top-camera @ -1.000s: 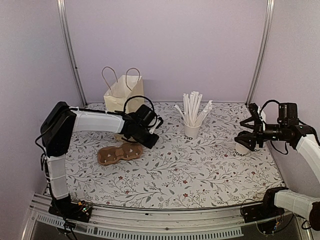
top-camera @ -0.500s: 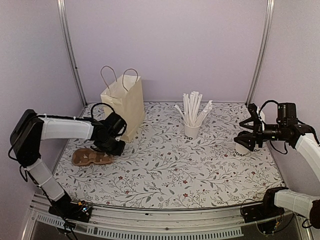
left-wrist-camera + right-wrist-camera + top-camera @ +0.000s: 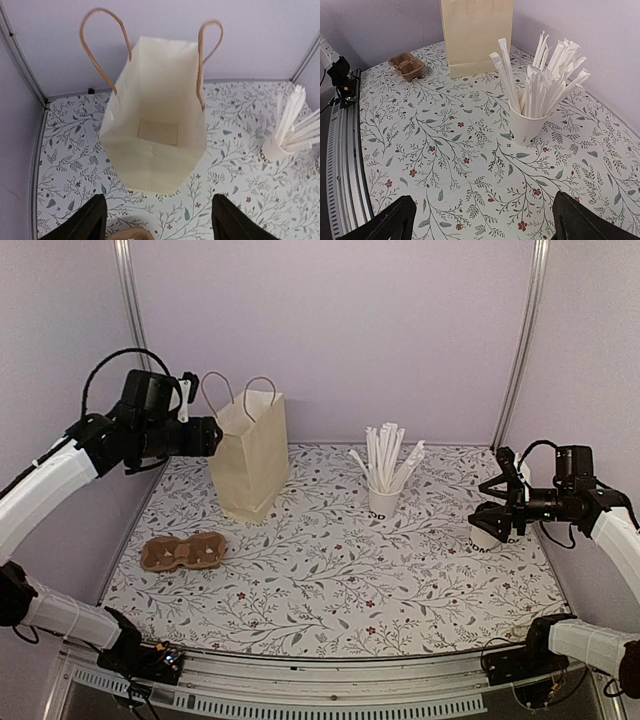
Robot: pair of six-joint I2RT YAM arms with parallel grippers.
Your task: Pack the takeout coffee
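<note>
On the flowered desk stood four things, one of each kind. (a) One paper bag with two looped handles stood upright and open-mouthed at the back left. (b) One brown cup carrier with two wells lay near the left front, well apart from the bag. (c) One straw cup, full of white straws, stood at mid-back. (d) One takeout coffee stood at the far right edge, with dark lettering low on its side. My left tool hung high beside the bag's mouth, its two fingers spread apart with nothing between them. My right tool hung spread wide high above the desk. I could not tell whether it touched the coffee.
</note>
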